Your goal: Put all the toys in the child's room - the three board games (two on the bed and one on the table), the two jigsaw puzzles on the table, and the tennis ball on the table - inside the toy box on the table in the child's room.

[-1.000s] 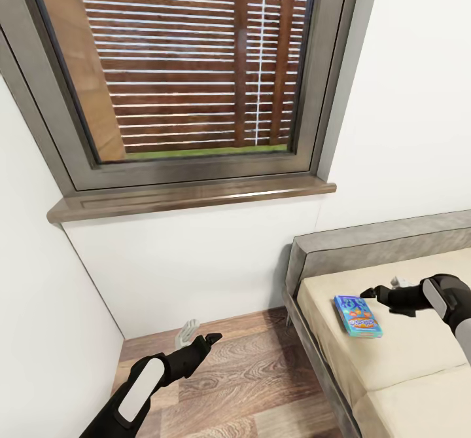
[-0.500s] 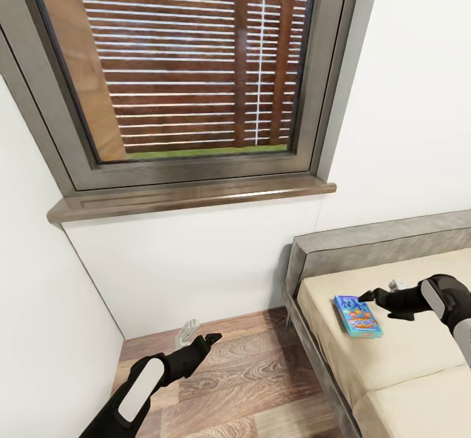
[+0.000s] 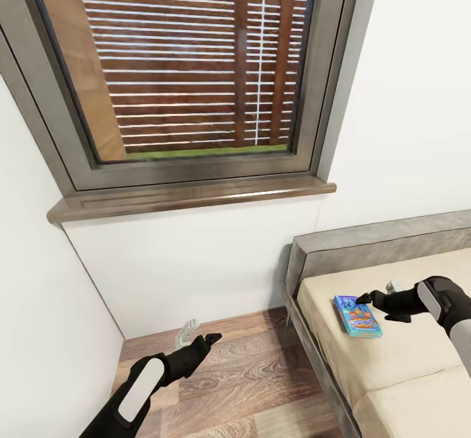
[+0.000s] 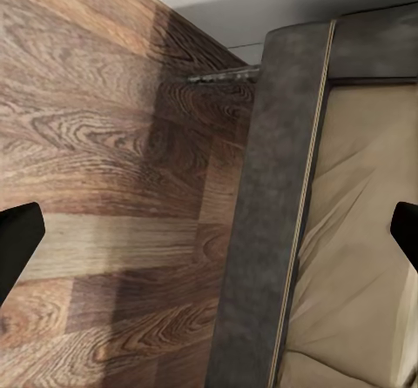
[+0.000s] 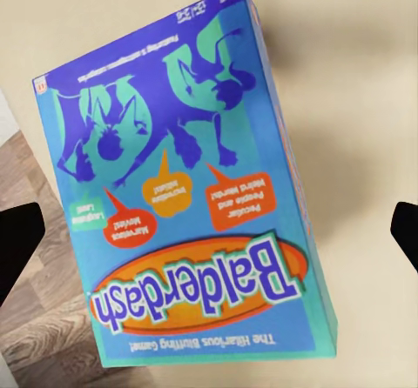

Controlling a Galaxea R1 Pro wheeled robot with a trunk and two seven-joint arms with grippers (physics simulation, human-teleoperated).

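A blue board game [image 3: 356, 315] with a "Balderdash" cover lies flat on the beige mattress of the bed [image 3: 405, 353], close to its grey headboard [image 3: 366, 238]. My right gripper [image 3: 378, 292] hovers just above the box's far edge, open and empty. In the right wrist view the board game [image 5: 187, 188] lies between the two spread fingertips [image 5: 17, 240]. My left gripper [image 3: 199, 336] hangs open over the wood floor [image 3: 248, 379], left of the bed. In the left wrist view it frames the floor [image 4: 96, 144] and the bed's grey frame [image 4: 261, 205].
A tall dark-framed window [image 3: 196, 71] with a wide brown sill [image 3: 190, 196] fills the wall ahead. White walls close in at the left [image 3: 39, 294] and behind the bed. The strip of floor between wall and bed is narrow.
My right gripper has drifted slightly left and down, closer to the blue board game. The left arm and the view have stayed still.
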